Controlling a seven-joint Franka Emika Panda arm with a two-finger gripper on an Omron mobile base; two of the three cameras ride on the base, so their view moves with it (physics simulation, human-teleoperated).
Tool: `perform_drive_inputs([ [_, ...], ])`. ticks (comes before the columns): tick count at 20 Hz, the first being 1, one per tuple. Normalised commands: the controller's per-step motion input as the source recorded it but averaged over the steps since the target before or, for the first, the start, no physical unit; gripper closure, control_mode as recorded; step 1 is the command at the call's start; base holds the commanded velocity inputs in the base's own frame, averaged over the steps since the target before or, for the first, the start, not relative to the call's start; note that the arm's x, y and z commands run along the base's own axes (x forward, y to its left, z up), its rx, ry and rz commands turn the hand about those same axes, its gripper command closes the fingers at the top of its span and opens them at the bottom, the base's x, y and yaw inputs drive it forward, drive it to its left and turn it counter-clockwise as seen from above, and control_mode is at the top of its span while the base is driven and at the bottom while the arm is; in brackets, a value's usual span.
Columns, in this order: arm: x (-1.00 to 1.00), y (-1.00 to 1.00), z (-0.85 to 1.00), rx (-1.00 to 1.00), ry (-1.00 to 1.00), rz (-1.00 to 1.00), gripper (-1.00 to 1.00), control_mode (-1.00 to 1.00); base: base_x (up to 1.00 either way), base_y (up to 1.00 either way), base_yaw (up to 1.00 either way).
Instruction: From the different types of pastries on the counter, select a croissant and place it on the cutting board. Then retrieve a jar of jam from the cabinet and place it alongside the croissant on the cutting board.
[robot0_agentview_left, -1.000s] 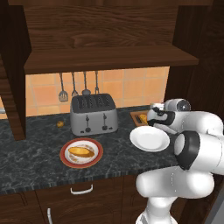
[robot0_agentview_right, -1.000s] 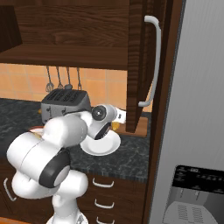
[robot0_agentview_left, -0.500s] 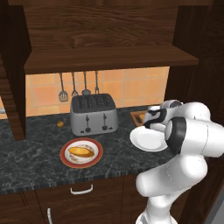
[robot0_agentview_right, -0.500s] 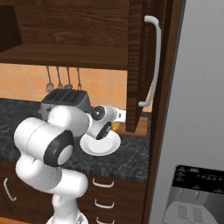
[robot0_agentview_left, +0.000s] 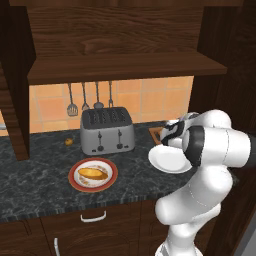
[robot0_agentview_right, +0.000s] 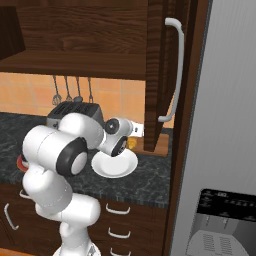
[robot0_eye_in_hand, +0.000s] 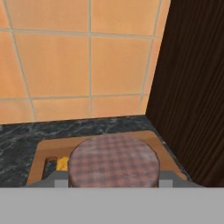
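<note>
The jar of jam (robot0_eye_in_hand: 113, 164) sits right in front of the hand camera, showing its brownish checked lid. It is low over the cutting board (robot0_eye_in_hand: 48, 146) in the corner by the cabinet's side wall (robot0_eye_in_hand: 192, 87). A bit of the golden croissant (robot0_eye_in_hand: 64, 163) peeks out on the board to the jar's left. My gripper (robot0_agentview_left: 168, 131) reaches toward that corner and is shut on the jar. Its fingertips are hidden by the jar. On the counter (robot0_agentview_left: 40, 185) further left lies the larger oblong pastry (robot0_agentview_left: 92, 173) on a red plate.
A white plate (robot0_agentview_left: 169, 160) lies on the counter under my forearm. A grey toaster (robot0_agentview_left: 107, 131) stands at the tiled wall with utensils hanging above. The cabinet shelf plank (robot0_agentview_left: 125, 67) overhangs. An open cabinet door (robot0_agentview_right: 172, 70) and a grey fridge (robot0_agentview_right: 225, 125) are to the right.
The arm's elbow has swung upward and outward while the hand stays over the board corner. The jar remains between the fingers.
</note>
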Motion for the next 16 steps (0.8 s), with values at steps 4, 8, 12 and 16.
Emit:
perform_drive_inputs([
  [4,0.03,-0.12,-0.13,0.0,0.01,0.0,1.0,-1.0,0.0,0.0,0.0],
  [8,0.08,-0.21,-0.07,0.0,0.0,0.0,1.0,-1.0,0.0,0.0,0.0],
  [12,0.08,-0.03,-0.24,0.0,0.01,0.0,1.0,-1.0,0.0,0.0,0.0],
  [16,0.1,-0.15,-0.41,0.0,0.01,0.0,1.0,-1.0,0.0,0.0,0.0],
])
